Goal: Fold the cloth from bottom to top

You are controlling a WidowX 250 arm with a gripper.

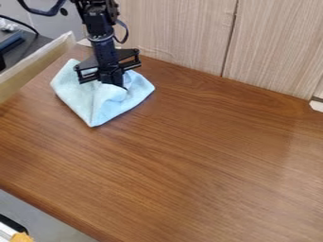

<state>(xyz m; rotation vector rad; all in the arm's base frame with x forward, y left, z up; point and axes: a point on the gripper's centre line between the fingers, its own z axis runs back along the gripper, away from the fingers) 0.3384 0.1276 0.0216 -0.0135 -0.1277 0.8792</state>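
1. Light-blue cloth [79, 97]: at upper left of the wood-grain tabletop [189, 156], just beside the pale wooden side board [31, 66]. Outline roughly kite-shaped; widest span from left corner to right corner, near point directed toward the camera side.
2. Near point: below and slightly left of the black two-finger gripper [114, 80], apart from it. Judged relation for the coming move: with "bottom" taken as this point, fold travel up and slightly right, toward the wood-grain wall panel [183, 33].
3. Gripper: pointing down over the upper middle of the cloth, with cloth to left, to right and on the near side. Bunched, raised fabric directly at the lower end. Cannot tell whether apart, together or clamped on fabric.
4. Far edge of the cloth: partly hidden behind the gripper. Cannot confirm alignment of layers or completeness of any fold.
5. Right corner: flat-looking, right of the gripper and well clear of it. Cannot make out layer count beneath the bunching.
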